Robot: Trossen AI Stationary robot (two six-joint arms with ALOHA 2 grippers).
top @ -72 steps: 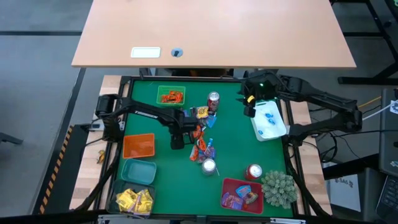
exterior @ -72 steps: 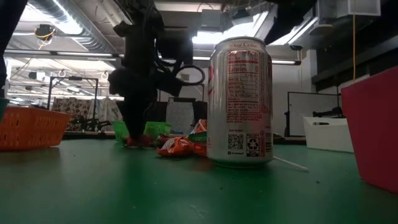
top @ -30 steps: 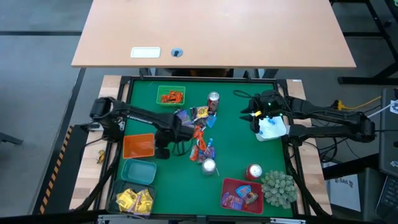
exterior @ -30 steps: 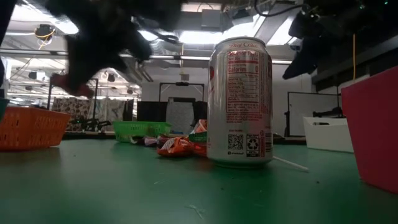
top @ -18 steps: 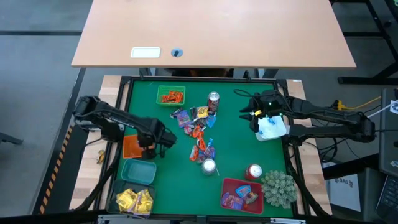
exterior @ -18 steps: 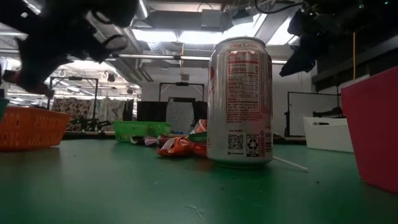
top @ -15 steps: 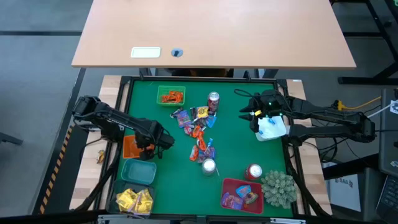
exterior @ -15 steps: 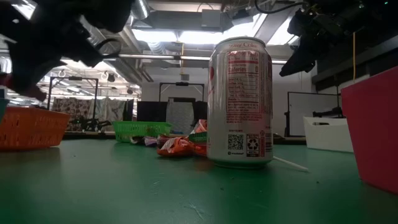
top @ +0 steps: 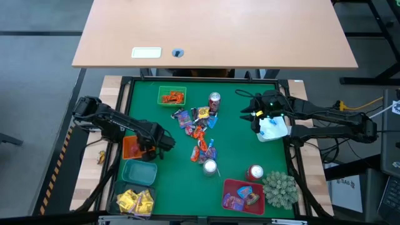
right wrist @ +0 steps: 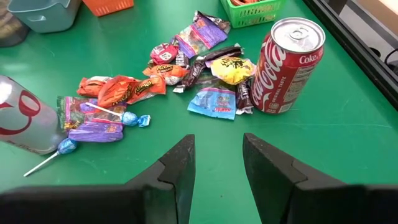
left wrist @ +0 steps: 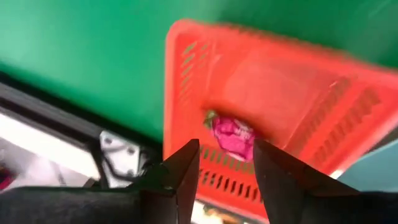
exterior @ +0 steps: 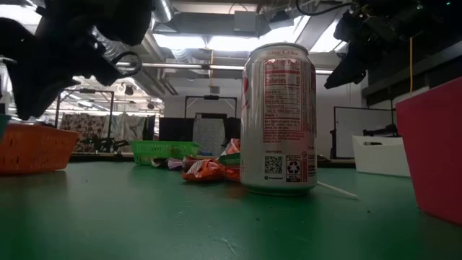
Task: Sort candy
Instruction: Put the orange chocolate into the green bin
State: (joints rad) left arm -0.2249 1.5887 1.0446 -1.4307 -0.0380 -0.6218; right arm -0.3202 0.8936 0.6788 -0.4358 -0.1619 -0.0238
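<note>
Your left tool [left wrist: 224, 163] is released above the orange basket [top: 132, 147], a pink candy [left wrist: 233, 135] inside. Next, fetch 1 more from the candy pile [top: 199, 131]; the right tool [right wrist: 214, 163] waits open.

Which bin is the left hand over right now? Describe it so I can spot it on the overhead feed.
Start at the green table mat and go to its left edge, where three bins run in a column. The left hand hovers over the topmost one, the orange slotted plastic basket. Its neighbours are a teal tub and a bin of yellow candy; this basket holds one pink wrapped sweet.
</note>
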